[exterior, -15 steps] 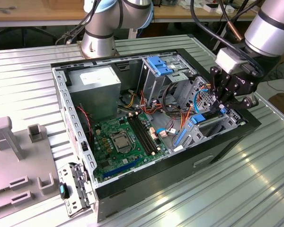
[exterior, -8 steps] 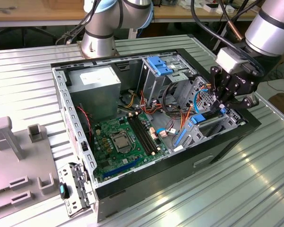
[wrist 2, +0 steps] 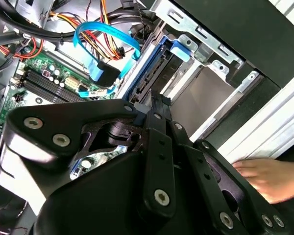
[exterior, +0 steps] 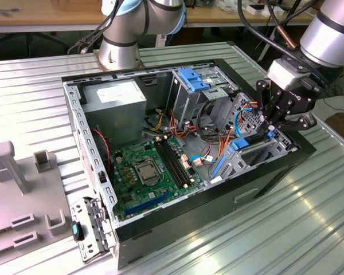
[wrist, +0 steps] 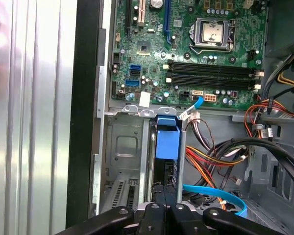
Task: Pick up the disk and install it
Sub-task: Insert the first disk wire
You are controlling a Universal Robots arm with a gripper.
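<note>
- The end effector [wrist: 164, 211] has its fingers nearly together, just above the near end of the disk [wrist: 167, 142].
- The disk stands on edge in the drive cage [wrist: 121, 147], straight ahead of the end effector.
- Its long axis points away from the end effector, toward the motherboard [wrist: 186, 54].

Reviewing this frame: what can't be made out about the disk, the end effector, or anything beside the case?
The disk: the first wrist view shows its blue carrier edge-on in the bay, and the bay's walls hide the drive body.
How far it is seated: in the second wrist view the end effector covers the lower part of the bay.
The hand beside the case: it is blurred and cut off by the picture's edge, so what it is doing is unclear.
</note>
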